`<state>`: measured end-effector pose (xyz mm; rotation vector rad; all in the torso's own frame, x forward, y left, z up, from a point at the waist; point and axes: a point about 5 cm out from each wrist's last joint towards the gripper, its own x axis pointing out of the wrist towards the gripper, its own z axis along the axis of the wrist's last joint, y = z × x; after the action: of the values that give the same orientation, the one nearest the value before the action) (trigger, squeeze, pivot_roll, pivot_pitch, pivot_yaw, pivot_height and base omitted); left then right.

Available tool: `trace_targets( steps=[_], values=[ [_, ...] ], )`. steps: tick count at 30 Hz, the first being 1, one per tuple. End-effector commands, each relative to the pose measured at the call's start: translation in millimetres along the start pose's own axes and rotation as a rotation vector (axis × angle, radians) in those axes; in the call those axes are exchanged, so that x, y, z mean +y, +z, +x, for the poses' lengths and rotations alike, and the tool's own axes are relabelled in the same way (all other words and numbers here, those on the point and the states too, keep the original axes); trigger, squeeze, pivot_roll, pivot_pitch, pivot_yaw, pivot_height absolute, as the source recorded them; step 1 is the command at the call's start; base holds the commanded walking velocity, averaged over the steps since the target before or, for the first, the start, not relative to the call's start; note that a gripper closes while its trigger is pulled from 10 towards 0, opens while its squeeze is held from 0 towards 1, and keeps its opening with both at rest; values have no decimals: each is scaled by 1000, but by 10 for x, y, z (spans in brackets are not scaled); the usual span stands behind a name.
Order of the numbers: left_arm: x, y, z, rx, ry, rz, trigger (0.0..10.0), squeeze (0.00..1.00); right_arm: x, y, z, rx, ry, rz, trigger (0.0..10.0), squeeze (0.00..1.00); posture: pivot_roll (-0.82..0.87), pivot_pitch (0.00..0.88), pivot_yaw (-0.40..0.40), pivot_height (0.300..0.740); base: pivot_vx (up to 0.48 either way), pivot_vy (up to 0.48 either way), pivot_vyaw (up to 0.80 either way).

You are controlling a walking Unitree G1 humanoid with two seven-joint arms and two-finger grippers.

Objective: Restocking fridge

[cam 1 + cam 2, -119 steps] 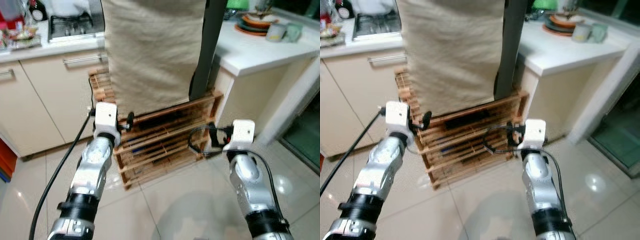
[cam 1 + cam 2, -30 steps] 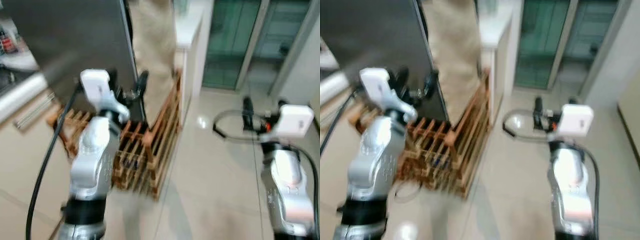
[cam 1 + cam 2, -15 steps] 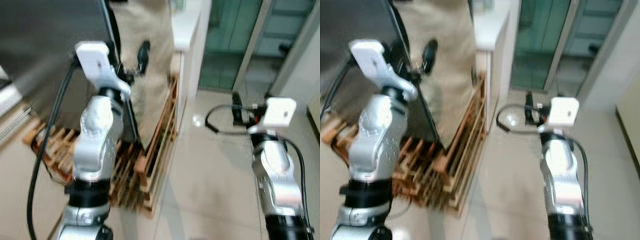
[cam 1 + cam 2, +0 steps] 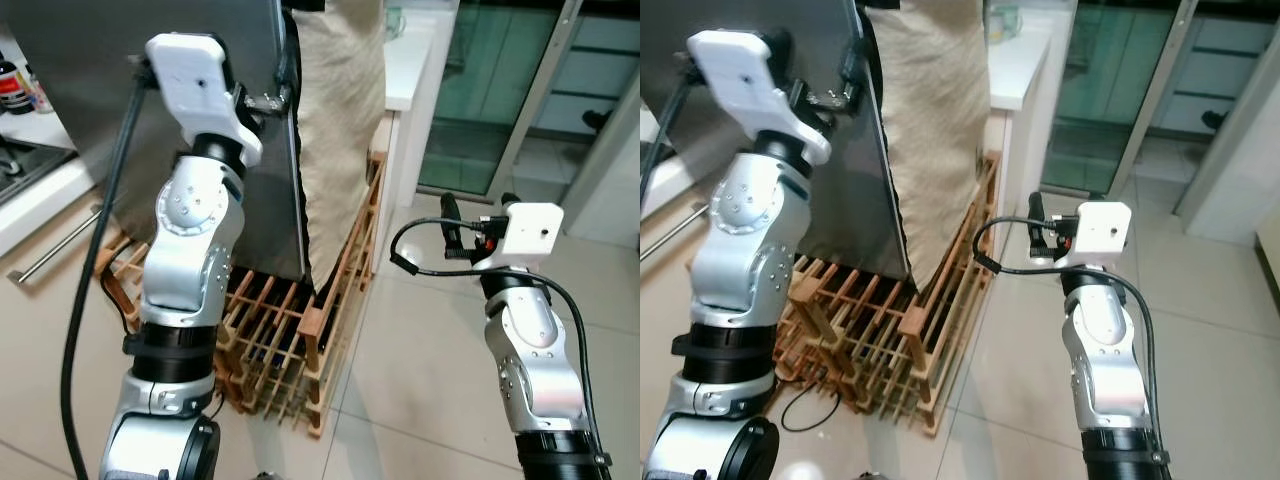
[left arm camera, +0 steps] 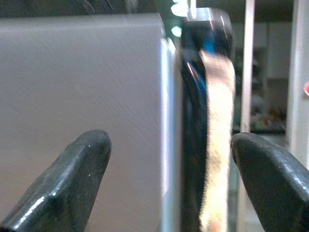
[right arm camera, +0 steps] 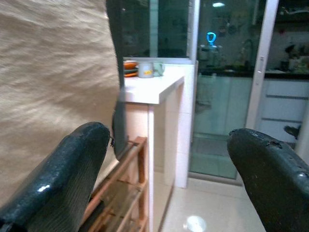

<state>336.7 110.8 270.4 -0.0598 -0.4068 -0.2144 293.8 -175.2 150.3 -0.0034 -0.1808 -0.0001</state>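
1. Hard to say much about the fridge [image 4: 130, 110] itself: we just get a big grey panel with its top cut off, and the inside is hidden from us. A beige cloth [image 4: 340, 110] hangs right beside its edge and covers whatever is behind it.
2. The wooden rack [image 4: 300, 340] on the floor under the cloth has dark slots, and we can't make out what's in them.
3. On the white counter [image 6: 149, 87] there's a mug and some stacked dishes, too small to pick apart.
4. The left gripper [image 5: 169, 145] is up at the fridge's edge, fingers [image 5: 77, 169] spread wide with the edge between them, not clamped on it.
5. The right gripper [image 6: 169, 145] hangs out over the floor, fingers spread, holding nothing.
6. Compared to half a second back, our view is way sharper and the left arm sits a bit higher against the panel.
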Motion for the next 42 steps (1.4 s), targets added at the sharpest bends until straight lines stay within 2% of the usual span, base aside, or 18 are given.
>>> trace_targets(
  steps=[1, 2, 6, 15, 25, 42],
  values=[
    [-56, 29, 60, 12, -30, -5, 10000, 0, -4, 3, 4, -4, -2, -2, 10000, 0, -169, 0, 70, 740, 0, 0, 0],
    [-74, -46, 71, 55, -36, -12, 10000, 0, -1, -1, -6, -2, -1, 0, 10000, 0, -171, 0, 71, 740, 0, 0, 0],
    [-75, -107, 76, 89, -21, -33, 10000, 0, -5, -4, -14, -1, -5, 2, 10000, 0, -175, 0, 76, 740, 0, 0, 0],
    [-98, -62, 97, 71, -40, -62, 10000, 0, -12, -17, -26, 0, -12, 2, 10000, 0, -177, 0, 79, 740, 0, 0, 0],
    [-287, -145, 46, 142, -113, -136, 10000, 0, -27, -63, -42, 20, -17, 4, 10000, 0, -178, 0, 82, 740, 0, 0, 0],
    [-360, -196, -33, 196, -157, -181, 10000, 0, -40, -100, -55, 35, -12, -4, 10000, 0, -174, 0, 69, 740, 0, 0, 0]
  ],
)
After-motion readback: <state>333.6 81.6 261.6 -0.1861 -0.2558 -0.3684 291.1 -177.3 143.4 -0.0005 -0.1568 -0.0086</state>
